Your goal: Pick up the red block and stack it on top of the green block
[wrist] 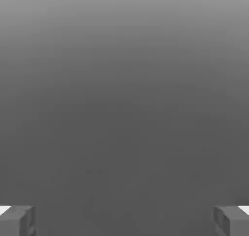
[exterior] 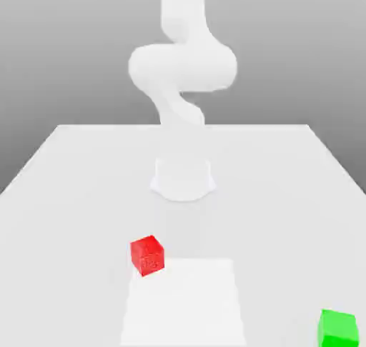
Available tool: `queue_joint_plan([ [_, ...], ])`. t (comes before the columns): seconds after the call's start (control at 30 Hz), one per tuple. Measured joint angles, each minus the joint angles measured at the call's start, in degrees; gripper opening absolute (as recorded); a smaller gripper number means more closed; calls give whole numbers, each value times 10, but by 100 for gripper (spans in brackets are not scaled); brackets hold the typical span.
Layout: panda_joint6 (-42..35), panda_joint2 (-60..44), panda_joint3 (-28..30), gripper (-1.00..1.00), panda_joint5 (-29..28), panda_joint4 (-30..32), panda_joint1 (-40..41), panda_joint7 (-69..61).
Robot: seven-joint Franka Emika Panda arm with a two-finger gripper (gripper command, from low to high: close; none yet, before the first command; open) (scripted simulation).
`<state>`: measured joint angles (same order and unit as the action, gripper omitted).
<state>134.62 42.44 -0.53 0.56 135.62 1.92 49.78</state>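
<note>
The red block [exterior: 147,255], a small speckled cube, sits on the white table [exterior: 64,195] a little toward the exterior view's left of centre. The green block [exterior: 337,328] rests at the near edge on the exterior view's right, well apart from the red one. In the hand view my gripper [wrist: 124,220] is open, its two grey fingertips [wrist: 19,220] standing far apart with nothing between them and plain grey background behind. Neither block touches the gripper.
The white arm [exterior: 182,67] rises from its round base [exterior: 183,178] at the table's middle and bends up past the top of the exterior view. A paler square patch [exterior: 182,303] marks the tabletop just beside the red block.
</note>
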Motion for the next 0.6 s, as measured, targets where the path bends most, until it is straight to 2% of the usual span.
queue_joint_plan([
  [0.47,195,-240,-53,0,25,264,127,293],
  [0.6,297,-373,-54,0,9,321,156,390],
])
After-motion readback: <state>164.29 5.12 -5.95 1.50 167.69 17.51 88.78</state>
